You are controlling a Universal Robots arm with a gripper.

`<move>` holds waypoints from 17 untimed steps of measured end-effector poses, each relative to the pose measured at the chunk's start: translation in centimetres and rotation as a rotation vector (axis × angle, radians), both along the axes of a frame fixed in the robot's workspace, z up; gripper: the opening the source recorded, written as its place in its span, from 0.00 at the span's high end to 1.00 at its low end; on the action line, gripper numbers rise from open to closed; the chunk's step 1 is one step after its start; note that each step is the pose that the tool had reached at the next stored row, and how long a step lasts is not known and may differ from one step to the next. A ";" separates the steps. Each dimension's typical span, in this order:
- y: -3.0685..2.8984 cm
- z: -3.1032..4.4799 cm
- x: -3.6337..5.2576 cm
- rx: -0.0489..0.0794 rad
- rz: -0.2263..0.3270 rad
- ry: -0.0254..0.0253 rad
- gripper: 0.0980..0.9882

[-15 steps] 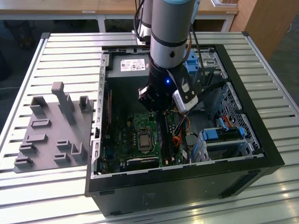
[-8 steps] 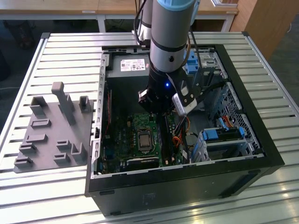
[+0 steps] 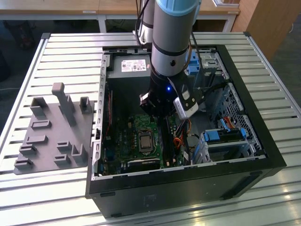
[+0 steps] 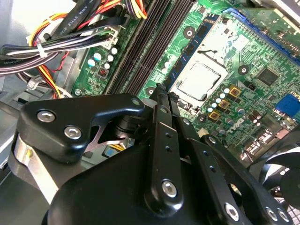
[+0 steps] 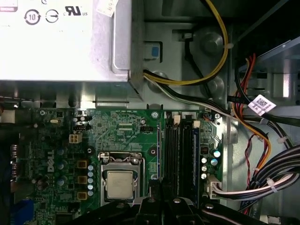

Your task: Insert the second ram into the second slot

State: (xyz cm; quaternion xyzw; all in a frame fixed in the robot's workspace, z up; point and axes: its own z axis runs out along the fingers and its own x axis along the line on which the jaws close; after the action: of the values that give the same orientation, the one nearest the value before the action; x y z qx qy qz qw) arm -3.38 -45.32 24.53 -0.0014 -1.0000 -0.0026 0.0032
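In the exterior view, the black gripper (image 3: 165,112) hangs inside the open black computer case (image 3: 244,155) over the green motherboard (image 3: 136,141). In both wrist views its fingers (image 4: 164,101) meet above the dark memory slots (image 5: 180,145), apparently pinched closed on a thin ram stick.

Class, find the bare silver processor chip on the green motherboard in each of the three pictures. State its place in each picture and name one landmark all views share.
Exterior view: the processor chip sits low in the open computer case, below the arm.
Second wrist view: the chip lies above the gripper.
First wrist view: the chip lies beside the gripper.
Shared landmark: the long dark memory slots next to the chip.
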 end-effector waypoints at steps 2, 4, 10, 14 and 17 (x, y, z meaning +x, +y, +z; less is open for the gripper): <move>-0.01 -0.21 0.01 0.000 0.000 0.0001 0.96; -0.01 -0.28 0.01 -0.001 0.000 0.0002 0.96; -0.16 -0.39 0.02 0.000 0.000 0.0001 0.96; -0.27 -0.57 0.02 0.000 0.000 0.0010 0.96; -0.27 -0.80 0.20 0.000 0.000 0.0015 0.96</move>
State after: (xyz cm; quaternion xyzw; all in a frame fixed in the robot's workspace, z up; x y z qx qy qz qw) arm -3.17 -45.59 23.73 -0.0014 -1.0000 -0.0025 0.0040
